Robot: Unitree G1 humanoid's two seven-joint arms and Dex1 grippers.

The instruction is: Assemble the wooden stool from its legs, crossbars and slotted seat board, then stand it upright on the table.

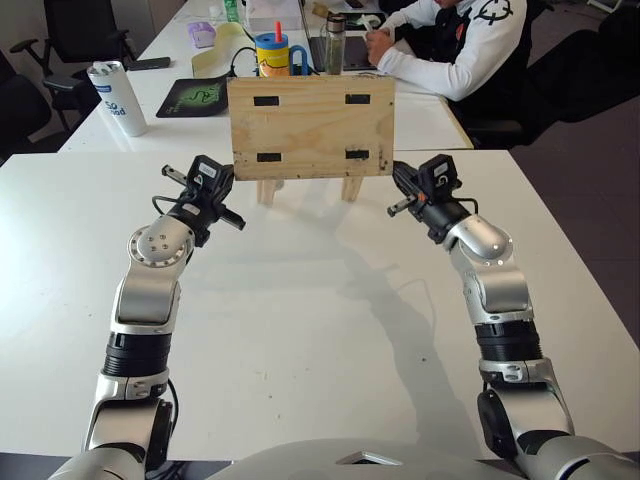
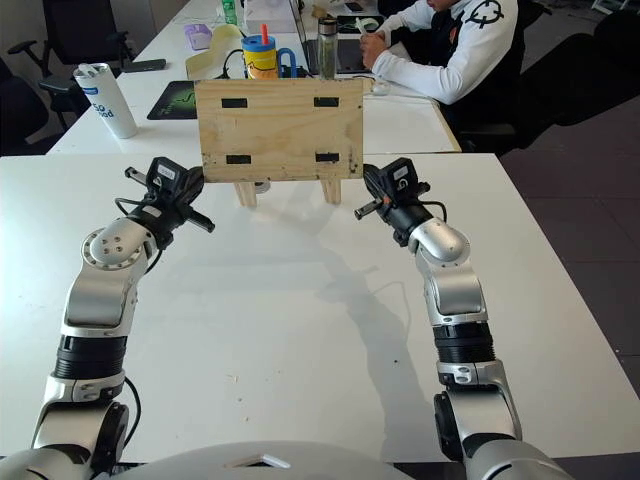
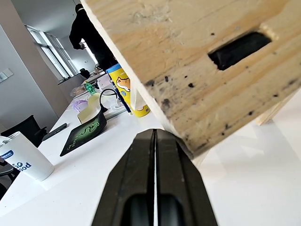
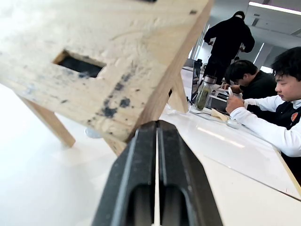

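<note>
Stool on the brink: the assembled stool's seat board [image 1: 310, 125] stands tilted on the far side of the table [image 1: 320, 330], its slotted face toward you and two legs [image 1: 266, 192] showing beneath. Your left gripper [image 3: 154, 141] and right gripper [image 4: 157, 129], each with fingers pressed together, sit at the board's lower left and right corners. Tipping it upright looks like the step in hand. Push both corners evenly and slowly so the stool doesn't twist or slide.
</note>
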